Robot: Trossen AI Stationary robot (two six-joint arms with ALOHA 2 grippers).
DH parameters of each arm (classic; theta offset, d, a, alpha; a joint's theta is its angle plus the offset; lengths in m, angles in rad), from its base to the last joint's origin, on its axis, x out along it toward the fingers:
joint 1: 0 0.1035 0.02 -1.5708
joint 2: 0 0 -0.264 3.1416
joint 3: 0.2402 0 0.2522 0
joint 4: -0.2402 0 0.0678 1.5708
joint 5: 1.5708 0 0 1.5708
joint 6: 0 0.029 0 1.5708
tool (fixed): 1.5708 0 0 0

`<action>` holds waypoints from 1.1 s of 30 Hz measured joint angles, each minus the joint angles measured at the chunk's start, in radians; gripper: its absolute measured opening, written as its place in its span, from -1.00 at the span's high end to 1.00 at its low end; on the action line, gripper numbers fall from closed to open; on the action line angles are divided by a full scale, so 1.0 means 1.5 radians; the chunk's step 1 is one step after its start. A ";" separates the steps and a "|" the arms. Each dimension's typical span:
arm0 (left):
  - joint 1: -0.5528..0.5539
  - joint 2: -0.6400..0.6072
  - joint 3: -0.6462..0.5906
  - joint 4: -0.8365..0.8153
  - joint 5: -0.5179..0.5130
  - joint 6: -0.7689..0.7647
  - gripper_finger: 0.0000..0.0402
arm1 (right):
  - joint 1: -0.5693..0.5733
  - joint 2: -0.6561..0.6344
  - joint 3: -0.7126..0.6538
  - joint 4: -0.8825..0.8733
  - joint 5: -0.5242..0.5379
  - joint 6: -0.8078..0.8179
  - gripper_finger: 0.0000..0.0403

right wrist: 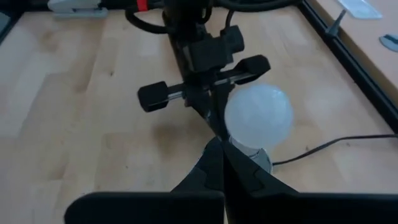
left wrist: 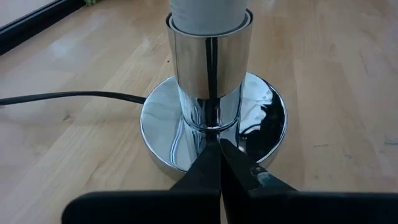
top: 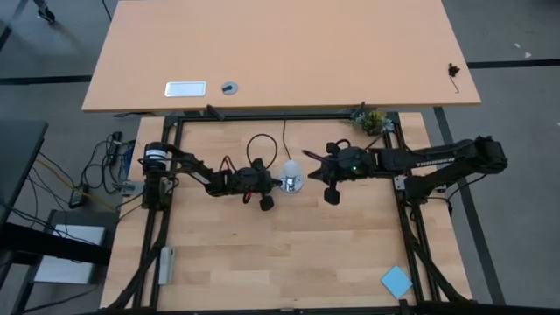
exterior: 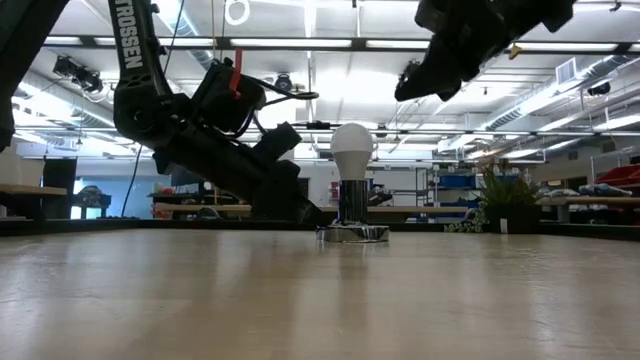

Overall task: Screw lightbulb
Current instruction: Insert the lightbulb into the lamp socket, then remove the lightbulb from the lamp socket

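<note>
The white lightbulb (exterior: 352, 150) stands upright in the shiny silver socket (exterior: 352, 232), whose round foot rests on the wooden table near its middle. My left gripper (left wrist: 219, 148) reaches in low from the table's left, shut, with its tips at the socket's foot. My right gripper (right wrist: 221, 149) is shut and hangs in the air above and to the right of the bulb (right wrist: 258, 118), slanting down toward it and touching nothing. In the high view it (top: 310, 171) sits just right of the bulb (top: 291, 171). My left gripper has its shut fingertips (left wrist: 211, 163) on the top of the socket's round foot (left wrist: 186, 146), right in front of the upright stem. The fingers come slanting down from the table's left. The socket stands upright with its foot flat on the table.
The socket's black cord (left wrist: 68, 96) runs off over the table toward the far edge. A blue pad (top: 395, 282) lies at the near right corner, and a small plant (top: 372, 120) stands at the far right. A larger tabletop (top: 280, 52) lies beyond the far edge.
</note>
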 joint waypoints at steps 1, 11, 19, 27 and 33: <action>0.000 -0.006 0.000 -0.009 0.000 0.000 1.00 | 0.000 -0.004 -0.010 0.014 -0.003 0.004 1.00; 0.000 -0.053 -0.001 -0.080 0.000 0.014 1.00 | 0.000 -0.022 -0.057 0.061 -0.004 0.016 1.00; -0.001 -0.098 0.000 -0.103 0.000 0.013 1.00 | 0.000 -0.022 -0.058 0.074 -0.004 0.013 1.00; -0.009 -0.174 0.001 -0.180 0.000 0.014 1.00 | 0.000 -0.022 -0.058 0.083 -0.004 0.006 1.00; -0.016 -0.234 -0.019 -0.183 0.000 0.017 1.00 | 0.000 -0.022 -0.058 0.083 -0.004 0.006 1.00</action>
